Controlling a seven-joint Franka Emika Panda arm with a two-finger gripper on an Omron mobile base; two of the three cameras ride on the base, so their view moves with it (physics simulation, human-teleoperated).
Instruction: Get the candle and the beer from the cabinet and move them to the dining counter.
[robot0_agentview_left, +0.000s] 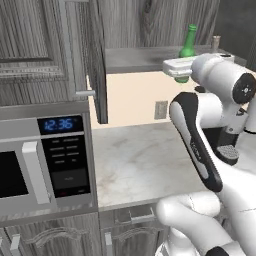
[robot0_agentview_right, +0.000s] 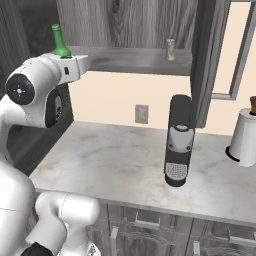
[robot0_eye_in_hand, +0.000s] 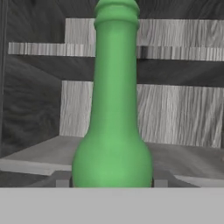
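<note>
The tool (robot0_eye_in_hand: 112, 183) stands at the beer (robot0_eye_in_hand: 113, 109), one fingertip (robot0_eye_in_hand: 61, 181) on each side of the bottle's body and pressed to the glass, so it looks clamped on it. The bottle is held upright in front of the cabinet (robot0_agentview_right: 130, 20) shelf, right ahead of the tool. The candle (robot0_agentview_right: 170, 49) sits further along that shelf, well off to the tool's right. Judging by this, only the beer has left the cabinet; both carries to the dining counter remain
</note>
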